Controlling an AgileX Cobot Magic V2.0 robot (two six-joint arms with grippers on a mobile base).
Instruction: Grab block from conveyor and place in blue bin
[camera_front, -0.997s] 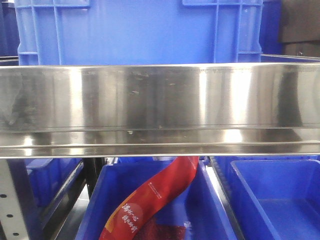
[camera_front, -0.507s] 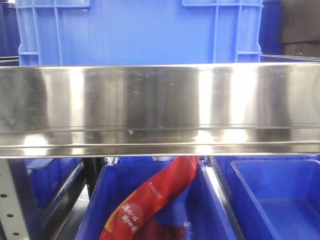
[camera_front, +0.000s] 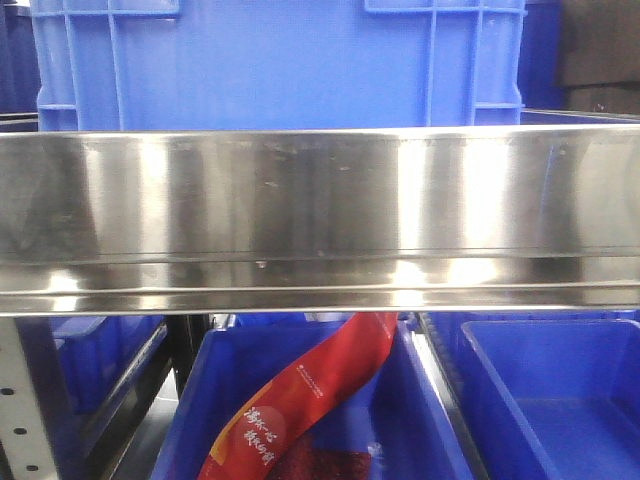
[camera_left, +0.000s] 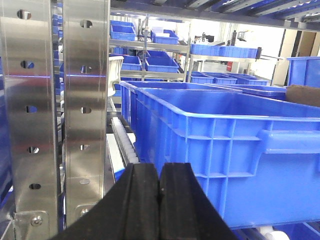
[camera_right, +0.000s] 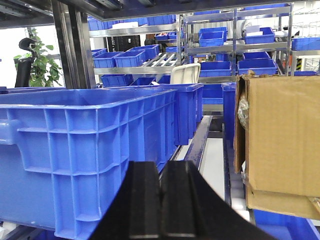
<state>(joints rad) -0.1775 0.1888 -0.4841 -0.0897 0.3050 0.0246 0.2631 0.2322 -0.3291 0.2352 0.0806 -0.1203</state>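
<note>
Step in hand: by my reading, the task has not got under way; both arms sit parked at the shelving and nothing is being reached for.
Large blue ribbed plastic crate (camera_front: 280, 60): fills the top of the front view, standing behind the wide brushed stainless-steel shelf rail (camera_front: 320, 215) that runs across that view.
Same kind of crate at the wrists: a blue ribbed crate (camera_left: 235, 145) stands close ahead of the left wrist camera, another (camera_right: 85, 150) close ahead of the right.
Lower open blue plastic bins (camera_front: 555, 400): below the rail; the middle one holds a red printed packet strip (camera_front: 300, 405).
Brown cardboard box (camera_right: 282, 140): to the right in the right wrist view, beside the crates.
Perforated steel upright (camera_left: 55, 100): near the left arm, to its left.
Conveyor and block: the conveyor's rollers show in the left wrist view, but the block shows in no view, so where the block is cannot be told.
Next move calls for: probably turning toward the belt and finding the block before any grasp; which blue bin is the target is not clear.
Left gripper (camera_left: 159, 200): black pads pressed together, clenched on nothing.
Right gripper (camera_right: 161, 200): pads likewise meeting, empty, touching nothing.
</note>
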